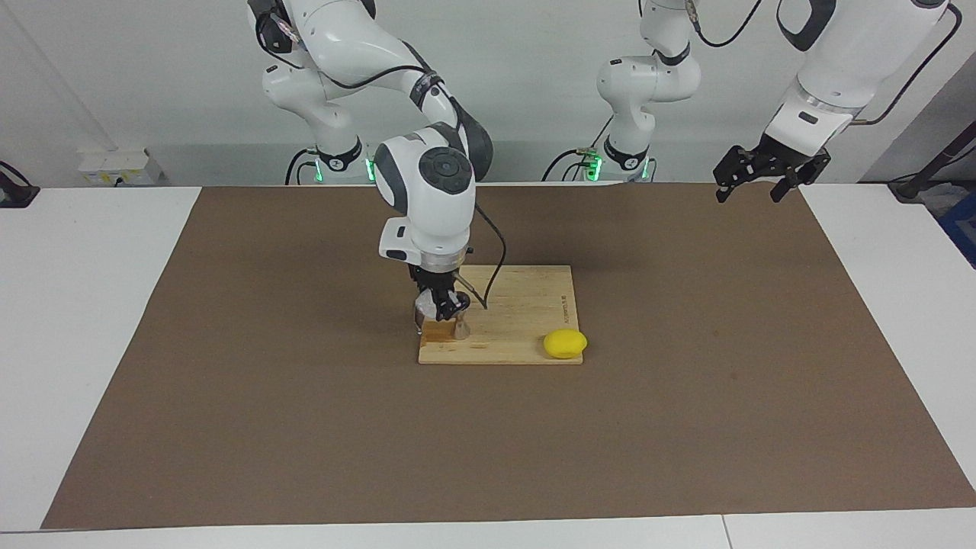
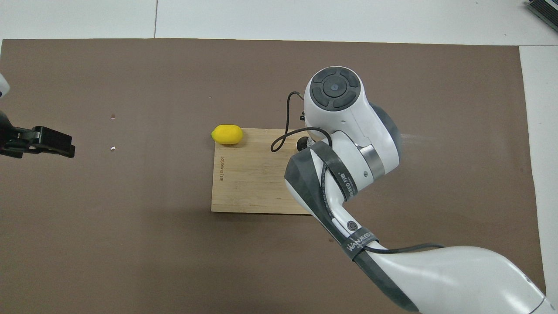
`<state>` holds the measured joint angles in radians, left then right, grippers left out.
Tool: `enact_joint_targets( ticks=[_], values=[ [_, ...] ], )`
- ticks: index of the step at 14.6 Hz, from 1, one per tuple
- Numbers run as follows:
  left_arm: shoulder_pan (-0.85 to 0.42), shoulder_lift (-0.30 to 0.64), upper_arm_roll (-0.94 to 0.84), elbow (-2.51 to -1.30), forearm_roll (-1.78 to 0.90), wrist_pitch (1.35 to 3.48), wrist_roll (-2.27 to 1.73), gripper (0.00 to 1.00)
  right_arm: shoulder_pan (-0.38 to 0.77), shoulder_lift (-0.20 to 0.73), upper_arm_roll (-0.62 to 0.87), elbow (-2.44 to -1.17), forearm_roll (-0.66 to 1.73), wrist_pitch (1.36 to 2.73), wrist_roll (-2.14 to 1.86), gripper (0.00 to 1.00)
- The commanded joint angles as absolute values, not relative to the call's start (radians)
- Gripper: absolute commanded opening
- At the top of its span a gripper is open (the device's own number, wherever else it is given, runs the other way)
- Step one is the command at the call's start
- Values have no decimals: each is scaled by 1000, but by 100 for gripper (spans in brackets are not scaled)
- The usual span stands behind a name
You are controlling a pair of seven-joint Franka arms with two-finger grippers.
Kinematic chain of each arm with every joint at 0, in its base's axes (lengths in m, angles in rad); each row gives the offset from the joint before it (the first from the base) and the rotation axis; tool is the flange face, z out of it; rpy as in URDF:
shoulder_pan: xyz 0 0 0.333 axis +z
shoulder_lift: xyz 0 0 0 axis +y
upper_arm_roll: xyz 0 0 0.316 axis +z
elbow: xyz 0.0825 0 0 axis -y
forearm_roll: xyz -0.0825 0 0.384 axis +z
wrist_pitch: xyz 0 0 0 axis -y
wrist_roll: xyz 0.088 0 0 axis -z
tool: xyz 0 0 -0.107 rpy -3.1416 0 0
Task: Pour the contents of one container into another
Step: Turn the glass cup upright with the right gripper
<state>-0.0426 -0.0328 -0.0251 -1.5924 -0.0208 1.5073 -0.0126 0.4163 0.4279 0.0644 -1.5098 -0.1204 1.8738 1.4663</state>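
- My right end effector (image 1: 442, 306) is down over the corner of the bamboo cutting board (image 1: 526, 305) toward the right arm's end of the surface (image 1: 91, 305), clamped on the clear cup (image 1: 424, 311), which it holds just above the board.
- Just beside the cup stands the metal jigger (image 1: 461, 328), upright on the board, hourglass-shaped with a narrow waist; I cannot tell what is in either container.
- From overhead my own right arm (image 2: 344, 144) covers cup and jigger for the most part.
- The board is pale, grained wood, rectangular, lying flat on a brown mat (image 1: 305, 427).
- A smooth yellow lemon (image 1: 565, 344) rests at the board's corner farther from the robots, toward the left arm's end.
- My left end effector (image 1: 770, 169) waits in the air over the mat's corner, fingers apart, holding nothing.
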Motion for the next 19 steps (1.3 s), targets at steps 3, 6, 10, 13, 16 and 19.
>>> enact_joint_targets(
  ticks=[3, 6, 10, 13, 16, 19],
  values=[
    [-37, -35, -28, -1591, -14, 1496, -12, 100, 380, 428, 67, -1480, -49, 1848, 1482, 0],
    [-37, -37, -28, -1589, -14, 1496, -12, 100, 364, 428, 67, -1480, -22, 1850, 1479, 0],
    [-37, -37, -28, -1589, -14, 1496, -12, 100, 322, 429, 67, -1482, 78, 1859, 1471, 0],
    [-37, -37, -28, -1589, -14, 1496, -12, 100, 284, 430, 67, -1491, 152, 1867, 1453, 0],
    [-37, -35, -28, -1589, -14, 1496, -12, 100, 223, 430, 67, -1511, 256, 1868, 1404, 0],
    [-37, -35, -28, -1589, -14, 1496, -12, 100, 138, 408, 66, -1577, 388, 1873, 1310, 0]
  ],
)
